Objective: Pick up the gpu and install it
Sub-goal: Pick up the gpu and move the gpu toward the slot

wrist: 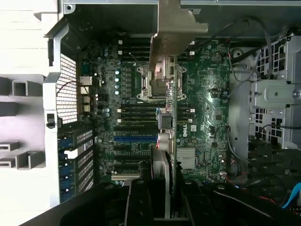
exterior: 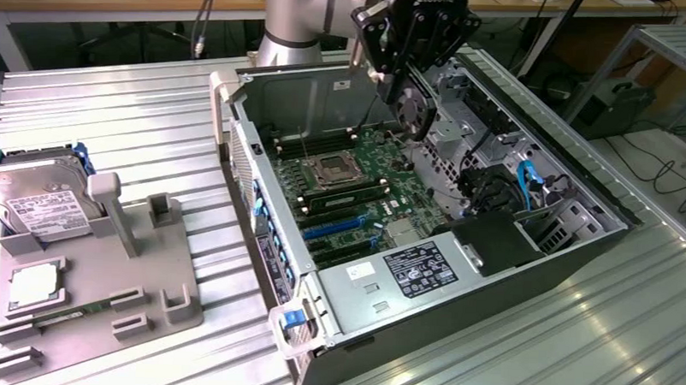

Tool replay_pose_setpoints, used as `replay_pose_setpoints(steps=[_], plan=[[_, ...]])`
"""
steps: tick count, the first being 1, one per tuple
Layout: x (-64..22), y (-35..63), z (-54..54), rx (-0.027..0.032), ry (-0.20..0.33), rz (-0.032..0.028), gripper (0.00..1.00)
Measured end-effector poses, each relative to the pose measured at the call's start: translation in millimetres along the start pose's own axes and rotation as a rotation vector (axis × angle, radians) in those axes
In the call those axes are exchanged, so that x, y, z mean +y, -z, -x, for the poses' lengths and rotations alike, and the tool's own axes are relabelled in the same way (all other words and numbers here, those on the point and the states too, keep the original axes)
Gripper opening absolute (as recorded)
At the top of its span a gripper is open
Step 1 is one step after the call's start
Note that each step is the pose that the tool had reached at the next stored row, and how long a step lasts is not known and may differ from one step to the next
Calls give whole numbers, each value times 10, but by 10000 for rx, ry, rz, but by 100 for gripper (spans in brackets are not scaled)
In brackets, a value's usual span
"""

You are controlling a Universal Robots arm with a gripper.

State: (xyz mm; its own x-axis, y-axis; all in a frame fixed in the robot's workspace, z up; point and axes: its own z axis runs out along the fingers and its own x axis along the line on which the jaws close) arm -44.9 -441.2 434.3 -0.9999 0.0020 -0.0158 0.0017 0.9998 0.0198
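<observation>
My gripper hangs over the open computer case, shut on the gpu. The gpu is a dark card with a round fan, held on edge and tilted above the far part of the motherboard. In the wrist view the gpu runs edge-on down the middle, and its silver bracket reaches toward the case wall. My gripper has a black finger on each side of the card. Below lie the blue slots and the CPU socket; the card is clear of them.
A grey fixture at the exterior view's left holds a silver hard drive and a small square CPU chip. Inside the case are a power supply, drive cages and blue cables. The case stands on a ribbed metal table.
</observation>
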Motion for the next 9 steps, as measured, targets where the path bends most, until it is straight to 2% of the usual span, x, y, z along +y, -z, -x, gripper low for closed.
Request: replay_pose_setpoints(steps=[6, 9], plan=[[0, -11, 154, 1, 0, -2, 28], [0, -12, 158, 0, 0, -1, 28]])
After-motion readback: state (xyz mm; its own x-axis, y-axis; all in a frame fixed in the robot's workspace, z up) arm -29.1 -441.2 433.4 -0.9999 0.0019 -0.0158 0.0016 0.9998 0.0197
